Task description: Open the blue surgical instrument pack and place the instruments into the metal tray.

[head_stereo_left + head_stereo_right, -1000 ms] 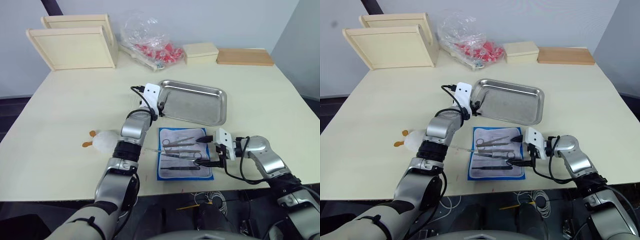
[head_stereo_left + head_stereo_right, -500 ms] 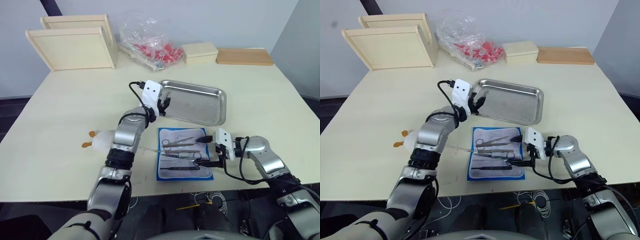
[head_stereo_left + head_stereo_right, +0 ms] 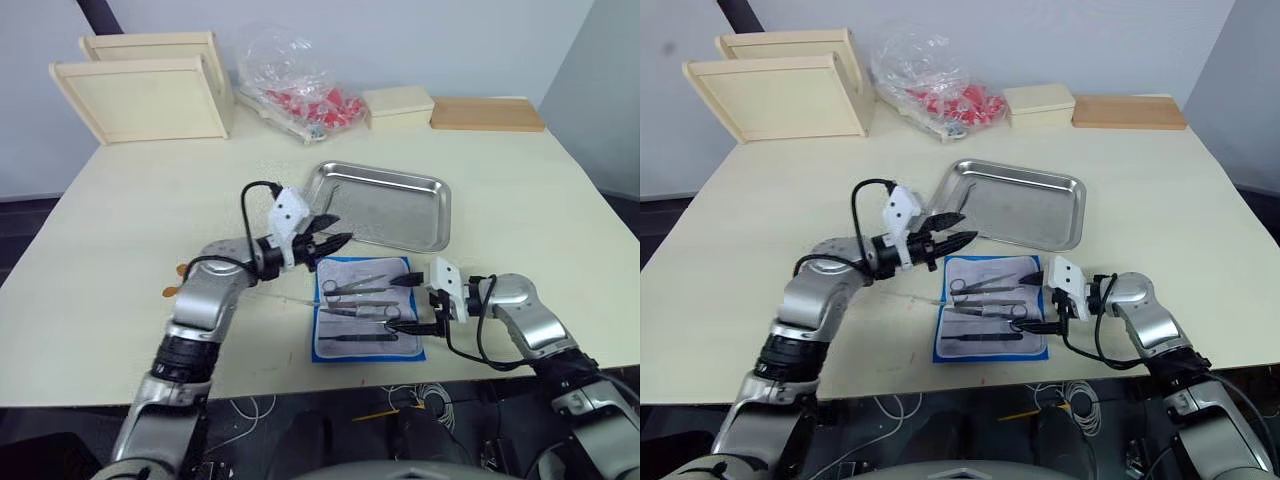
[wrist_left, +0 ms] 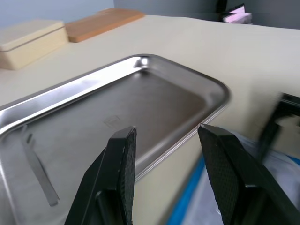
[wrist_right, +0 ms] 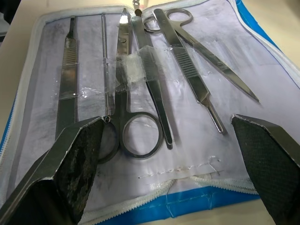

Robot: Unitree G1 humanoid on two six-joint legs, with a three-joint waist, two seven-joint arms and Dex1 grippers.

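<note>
Readable text: you find none in any view.
Tray (image 4: 112, 121): you see a small stamped mark on its floor, too faint to read.
Pack (image 5: 154, 154): you see no lettering.

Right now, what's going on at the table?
The blue surgical instrument pack lies unfolded near the metal tray, several instruments inside it. The right gripper hovers open over them. The left gripper is open beside the tray's corner, holding nothing. One thin tool already lies in the tray.
</note>
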